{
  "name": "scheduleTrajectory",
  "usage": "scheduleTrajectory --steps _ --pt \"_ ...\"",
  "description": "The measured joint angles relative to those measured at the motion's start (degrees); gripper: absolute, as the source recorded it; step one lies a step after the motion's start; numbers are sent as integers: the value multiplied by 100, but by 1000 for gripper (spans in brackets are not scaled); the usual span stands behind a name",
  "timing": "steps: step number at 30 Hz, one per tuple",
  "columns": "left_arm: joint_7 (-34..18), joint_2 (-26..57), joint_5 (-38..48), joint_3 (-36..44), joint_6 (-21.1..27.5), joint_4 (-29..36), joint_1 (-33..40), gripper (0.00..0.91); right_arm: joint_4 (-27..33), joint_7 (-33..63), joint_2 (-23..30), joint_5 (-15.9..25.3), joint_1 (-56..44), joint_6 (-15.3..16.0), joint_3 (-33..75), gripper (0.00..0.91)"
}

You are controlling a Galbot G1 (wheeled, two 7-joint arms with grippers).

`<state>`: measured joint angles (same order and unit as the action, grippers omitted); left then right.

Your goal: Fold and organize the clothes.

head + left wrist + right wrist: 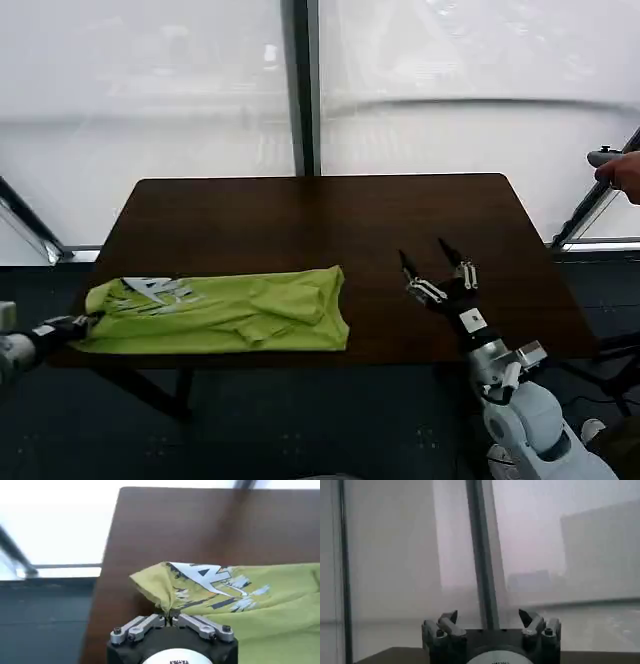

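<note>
A lime-green T-shirt [225, 308] lies folded into a long band along the front left of the dark table [330, 215], its white-grey print [155, 291] near the left end. My left gripper [88, 322] is at the table's front left corner, shut on the shirt's left edge. In the left wrist view the cloth [260, 615] bunches into a pinch between the closed jaws of the left gripper [169, 618]. My right gripper [432, 262] hovers open above the table's front right, apart from the shirt, empty. In the right wrist view the right gripper [489, 616] points at the window.
The table's far half and right side are bare wood. A dark window post [300, 90] stands behind the table. A person's hand [622, 172] holding a controller shows at the right edge, away from the shirt.
</note>
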<state>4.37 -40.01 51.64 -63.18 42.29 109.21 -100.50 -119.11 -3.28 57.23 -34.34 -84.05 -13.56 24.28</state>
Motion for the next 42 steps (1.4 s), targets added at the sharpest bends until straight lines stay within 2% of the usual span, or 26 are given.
scheduleTrajectory --steps 6,10,14,18,25,35,42 --pt "-355 -184 786 -350 -2 398 -134 0 -157 14 139 90 -223 9 169 878" --pt "-673 -298 1895 -297 -4 809 13 0 -286 -9 258 174 -490 116 340 878" --pt "-847 -391 2419 -41 -5 1195 251 0 -406 -6 408 275 -802 102 584 878" --pt "-846 -505 2479 388 -7 1503 514 0 -422 25 513 396 -1032 66 841 878" --pt "-1018 -772 2420 1371 -9 1551 1108 0 -421 14 723 659 -1375 -20 1221 878" --pt "-1336 -1430 2209 2826 -10 1572 2070 0 -359 14 932 768 -1494 -27 1347 878" --pt "-1370 -1745 2122 3367 -10 1522 2356 0 -248 22 965 795 -1427 -16 1288 878"
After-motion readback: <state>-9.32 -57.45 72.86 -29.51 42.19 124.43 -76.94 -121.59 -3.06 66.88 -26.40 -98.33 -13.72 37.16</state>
